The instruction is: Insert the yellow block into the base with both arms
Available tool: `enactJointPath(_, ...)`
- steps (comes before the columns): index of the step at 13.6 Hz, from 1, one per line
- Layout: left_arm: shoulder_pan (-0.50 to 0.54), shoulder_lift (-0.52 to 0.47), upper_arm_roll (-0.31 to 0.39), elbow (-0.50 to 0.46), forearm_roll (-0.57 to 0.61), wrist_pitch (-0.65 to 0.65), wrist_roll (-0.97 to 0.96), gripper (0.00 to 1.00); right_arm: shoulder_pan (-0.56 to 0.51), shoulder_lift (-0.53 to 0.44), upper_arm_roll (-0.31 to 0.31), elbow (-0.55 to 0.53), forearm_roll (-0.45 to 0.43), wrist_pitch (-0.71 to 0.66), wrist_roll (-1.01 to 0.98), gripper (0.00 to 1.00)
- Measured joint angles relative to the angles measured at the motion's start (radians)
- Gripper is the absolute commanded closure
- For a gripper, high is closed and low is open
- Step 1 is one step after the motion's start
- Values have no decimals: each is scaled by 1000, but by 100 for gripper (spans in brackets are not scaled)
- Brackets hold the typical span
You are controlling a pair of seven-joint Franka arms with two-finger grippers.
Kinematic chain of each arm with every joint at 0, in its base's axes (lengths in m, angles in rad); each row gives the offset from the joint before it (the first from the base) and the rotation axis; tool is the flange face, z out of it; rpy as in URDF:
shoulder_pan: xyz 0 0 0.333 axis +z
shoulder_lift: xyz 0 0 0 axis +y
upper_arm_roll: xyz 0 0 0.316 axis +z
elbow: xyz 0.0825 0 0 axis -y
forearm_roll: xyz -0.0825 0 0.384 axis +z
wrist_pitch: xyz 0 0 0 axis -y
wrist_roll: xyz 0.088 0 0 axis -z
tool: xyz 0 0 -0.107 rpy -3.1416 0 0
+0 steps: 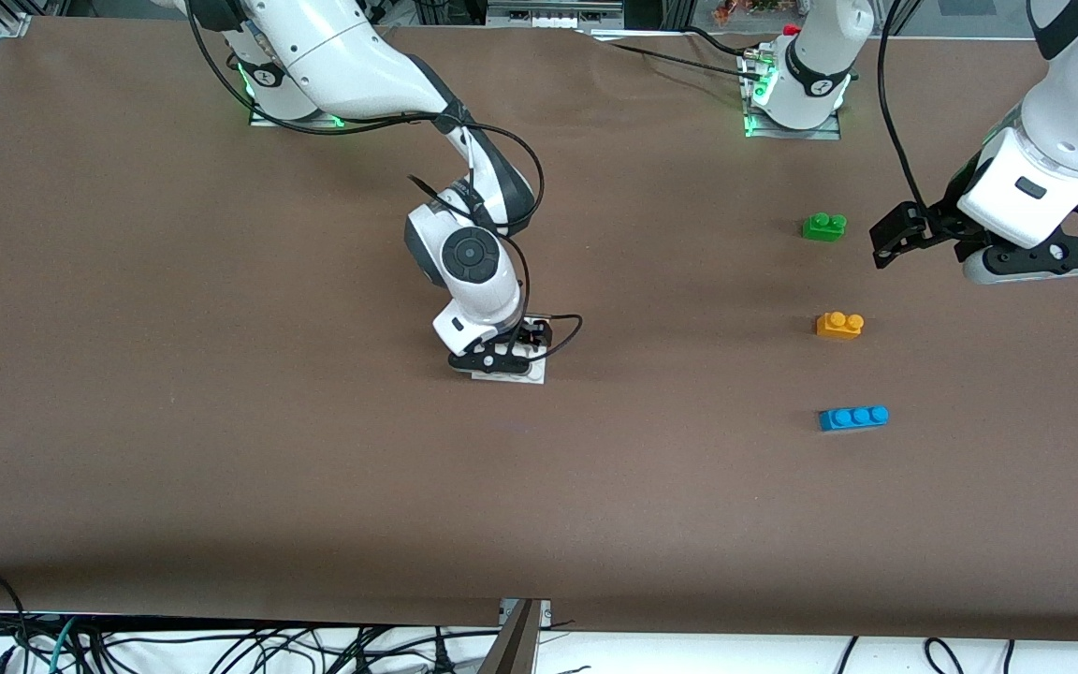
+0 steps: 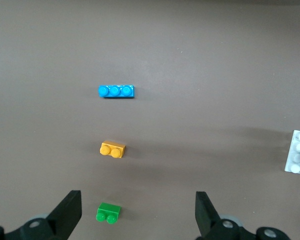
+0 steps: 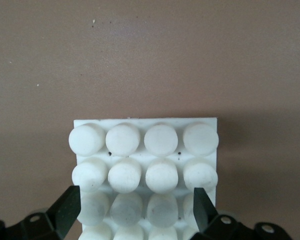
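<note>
Right gripper (image 1: 499,360): down at table level mid-table, fingers (image 3: 65,210) spread to either side of the base (image 3: 145,165). They straddle its nearer stud rows; can't tell if pads touch its edges yet, so not counted as clamped.
Base: white 4x4 stud plate, flat on the table (image 1: 221,421), directly under right gripper, mostly covered by it in front view.
Left gripper (image 2: 138,212): up in the air toward the left arm's end of the table, released, jaws wide, nothing between them.
Yellow block (image 1: 839,324): on the table, studs up, untouched. Ahead of left gripper's open jaws in the left wrist view, well apart from base.
Green brick (image 1: 823,227): closest to left gripper, roughly between its fingers in the wrist view but down on the table. Not the target.
Blue brick (image 1: 853,417): farthest of the three from left gripper.
Step in hand (est.): right arm settling on base to steady it; left arm on approach, pick not yet begun.
Next move needs (est.): left gripper to pass over green brick, centre over yellow block, descend, close across its sides; then carry to base and press onto studs while right holds.
</note>
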Motion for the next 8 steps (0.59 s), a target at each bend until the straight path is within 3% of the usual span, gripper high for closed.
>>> enactJointPath(8, 0, 0, -9, 0, 0, 0, 0, 0, -25, 11, -11, 1, 0, 0, -2, 0)
